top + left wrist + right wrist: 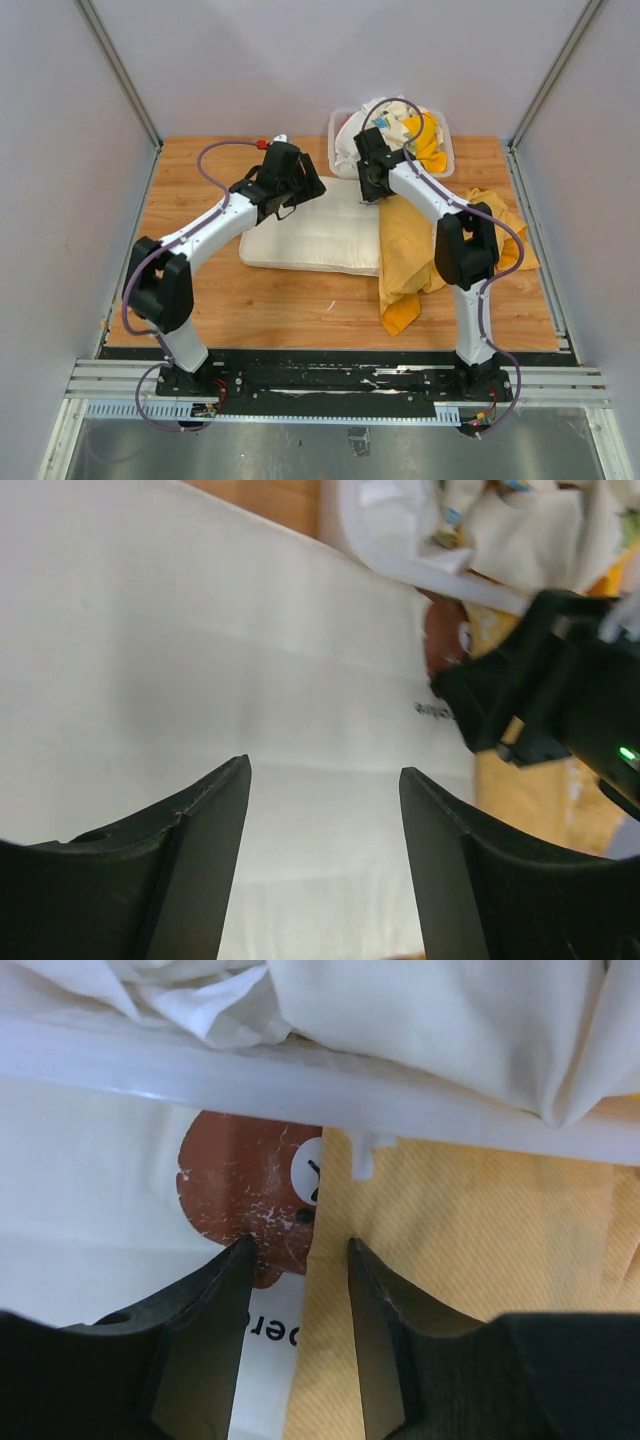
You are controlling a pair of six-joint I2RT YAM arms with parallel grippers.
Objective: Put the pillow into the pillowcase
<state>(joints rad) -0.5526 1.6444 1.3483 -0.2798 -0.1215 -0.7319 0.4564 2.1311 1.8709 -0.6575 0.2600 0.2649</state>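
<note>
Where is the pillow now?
In the top view, the pillow lies flat at the middle of the table, just on the near side of the white bin; the pillowcase covers its right end.

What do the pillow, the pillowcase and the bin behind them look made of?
Pillow: cream woven cloth, matte, with faint stitched rows. It is probably soft-filled. Its bear print is cracked like a flaking transfer.
Pillowcase: orange-yellow woven fabric, matte, with a visible diagonal weave and loose folds.
Bin: probably translucent whitish plastic, going by its smooth, slightly shiny rim.
</note>
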